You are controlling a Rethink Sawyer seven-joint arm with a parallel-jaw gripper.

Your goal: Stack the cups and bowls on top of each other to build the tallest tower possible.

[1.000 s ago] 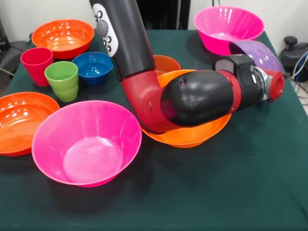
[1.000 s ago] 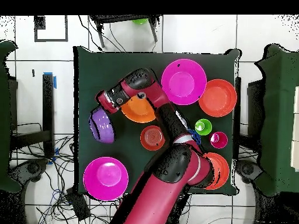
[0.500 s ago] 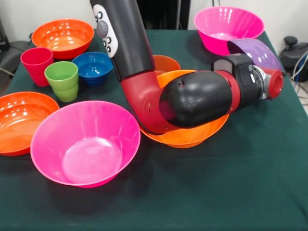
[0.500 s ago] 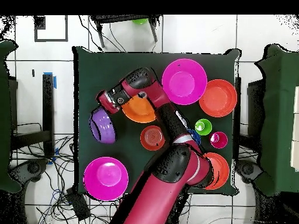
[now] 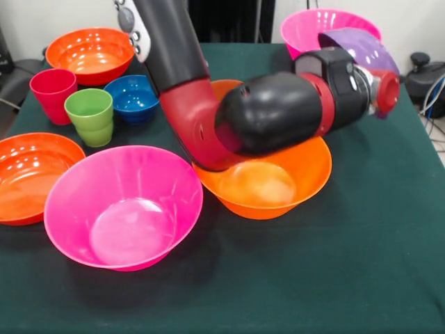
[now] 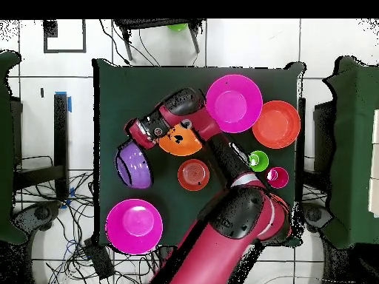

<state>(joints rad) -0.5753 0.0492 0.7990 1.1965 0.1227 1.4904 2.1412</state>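
Judging from biggest down, the pink bowl (image 5: 124, 206) and orange bowl (image 5: 268, 177) look light, stiff and slick, best pinched at the rim. My gripper (image 5: 384, 89) carries the tilted purple bowl (image 5: 356, 49) off the table, beside the far pink bowl (image 5: 306, 28); whether its jaws pinch the rim, I cannot tell.

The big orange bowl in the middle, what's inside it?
The orange bowl looks empty on the side facing the camera. The robot's arm crosses over its far rim and hides that part of its inside.
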